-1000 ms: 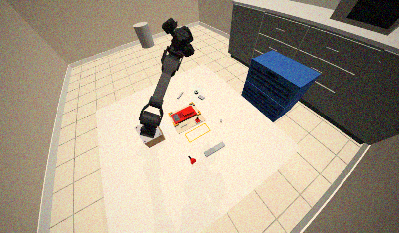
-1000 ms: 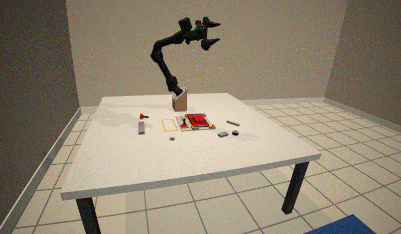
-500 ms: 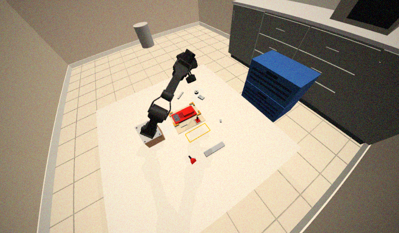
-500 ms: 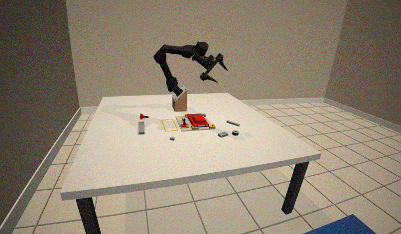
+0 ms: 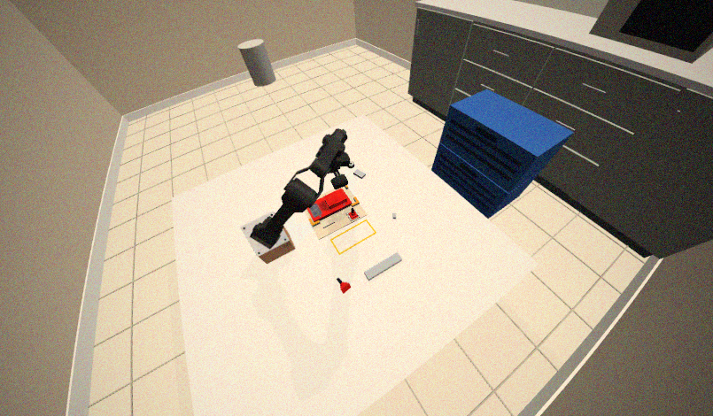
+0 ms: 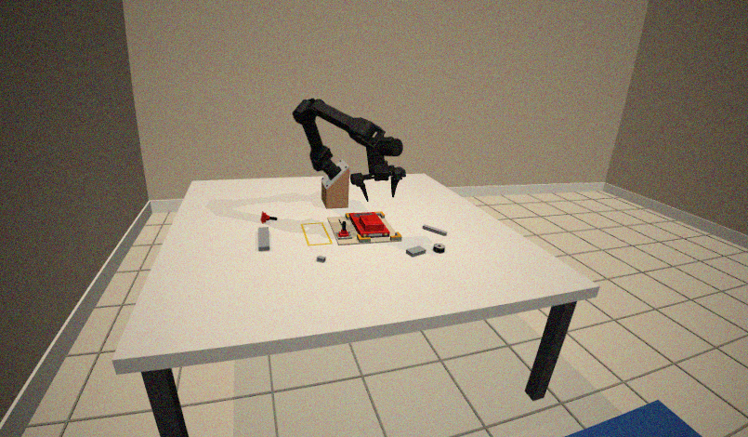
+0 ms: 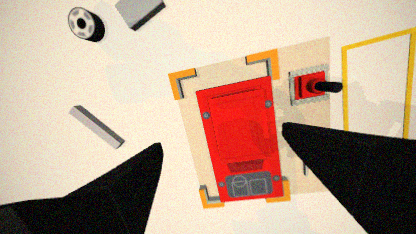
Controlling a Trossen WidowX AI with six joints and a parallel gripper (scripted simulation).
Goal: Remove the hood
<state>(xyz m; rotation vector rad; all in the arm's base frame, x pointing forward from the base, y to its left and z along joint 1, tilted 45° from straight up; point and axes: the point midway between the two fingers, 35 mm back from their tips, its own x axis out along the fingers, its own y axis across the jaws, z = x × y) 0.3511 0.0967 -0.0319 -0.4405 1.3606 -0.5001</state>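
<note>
1. Beige walls and a tiled floor enclose a white table [image 5: 426, 310] [image 6: 338, 293]; a blue cabinet [image 5: 508, 121] [image 6: 642, 423] stands apart from it.
2. Arm: a black arm [image 5: 299, 193] [image 6: 338, 116] is mounted on a wooden block [image 5: 278, 253] [image 6: 335, 195] and bends downward at the wrist.
3. Baseplate: a tan board [image 5: 325, 231] [image 6: 360, 241] [image 7: 300, 55] lies flat, with orange-topped corner guides around the red toy car [image 5: 314, 211] [image 6: 387, 233] [image 7: 212, 160].
4. Gripper: the gripper [image 5: 344, 173] [image 6: 380, 198] [image 7: 222, 138] points down, fingers set wide, with nothing between them. The fingertips hang above table level, apart from the car.
5. Hood: the red hood [image 5: 339, 199] [image 6: 371, 222] [image 7: 240, 125] is on the car. In the wrist view, it appears between the two fingers and mostly beyond their tips. Its exact outline cannot be told.
6. Target: the marked area [image 5: 352, 236] [image 6: 316, 234] [image 7: 377, 90], outlined in yellow, is beside the board; the hood lies outside it.
7. Small parts: a black-and-white wheel [image 6: 439, 247] [image 7: 81, 22] rests near a grey block [image 5: 359, 173] [image 6: 415, 251] [image 7: 140, 10].
</note>
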